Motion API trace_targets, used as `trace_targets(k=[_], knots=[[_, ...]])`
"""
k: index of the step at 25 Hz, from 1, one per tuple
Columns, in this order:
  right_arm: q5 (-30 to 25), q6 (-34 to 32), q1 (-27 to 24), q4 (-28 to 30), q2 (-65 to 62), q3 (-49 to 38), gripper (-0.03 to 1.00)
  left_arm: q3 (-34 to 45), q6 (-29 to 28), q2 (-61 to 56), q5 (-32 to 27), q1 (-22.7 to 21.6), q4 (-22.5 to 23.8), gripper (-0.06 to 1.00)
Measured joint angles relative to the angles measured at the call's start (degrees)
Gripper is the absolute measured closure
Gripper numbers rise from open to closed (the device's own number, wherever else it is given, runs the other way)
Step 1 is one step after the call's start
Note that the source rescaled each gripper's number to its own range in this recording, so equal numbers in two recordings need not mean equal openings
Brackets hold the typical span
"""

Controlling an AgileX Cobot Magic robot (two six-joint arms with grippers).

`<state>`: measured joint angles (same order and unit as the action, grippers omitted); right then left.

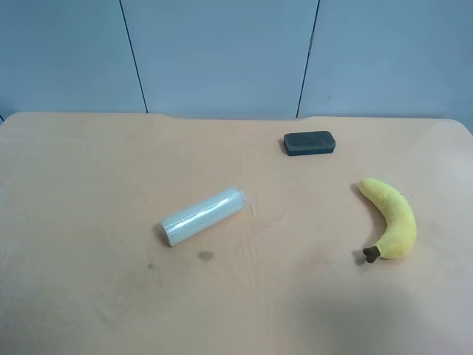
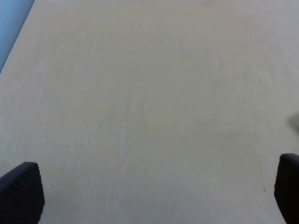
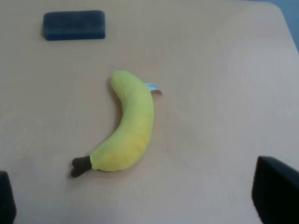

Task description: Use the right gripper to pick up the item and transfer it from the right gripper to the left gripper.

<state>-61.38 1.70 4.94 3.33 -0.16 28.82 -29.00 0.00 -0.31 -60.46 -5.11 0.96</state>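
Note:
A yellow plush banana (image 1: 392, 218) with a brown stem lies on the tan table (image 1: 89, 185) at the exterior high view's right. It also shows in the right wrist view (image 3: 131, 130), lying flat with a small tag on its side. My right gripper (image 3: 140, 193) is open and empty, hovering above the table short of the banana, with its dark fingertips (image 3: 275, 189) wide apart at the frame's edges. My left gripper (image 2: 154, 189) is open and empty over bare table. Neither arm shows in the exterior high view.
A dark rectangular eraser-like block (image 1: 310, 143) lies beyond the banana; it also shows in the right wrist view (image 3: 74, 24). A pale translucent roll (image 1: 202, 215) lies near the table's middle, with a small dark spot (image 1: 205, 256) beside it. Blue wall panels stand behind the table.

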Motion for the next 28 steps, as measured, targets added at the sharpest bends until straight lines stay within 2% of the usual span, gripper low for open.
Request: trace_targets(k=[28], knots=[[0.0, -1.35, 0.0, 0.16, 0.0, 0.0, -0.03, 0.0, 0.0, 0.0, 0.06, 0.0, 0.0, -0.06]])
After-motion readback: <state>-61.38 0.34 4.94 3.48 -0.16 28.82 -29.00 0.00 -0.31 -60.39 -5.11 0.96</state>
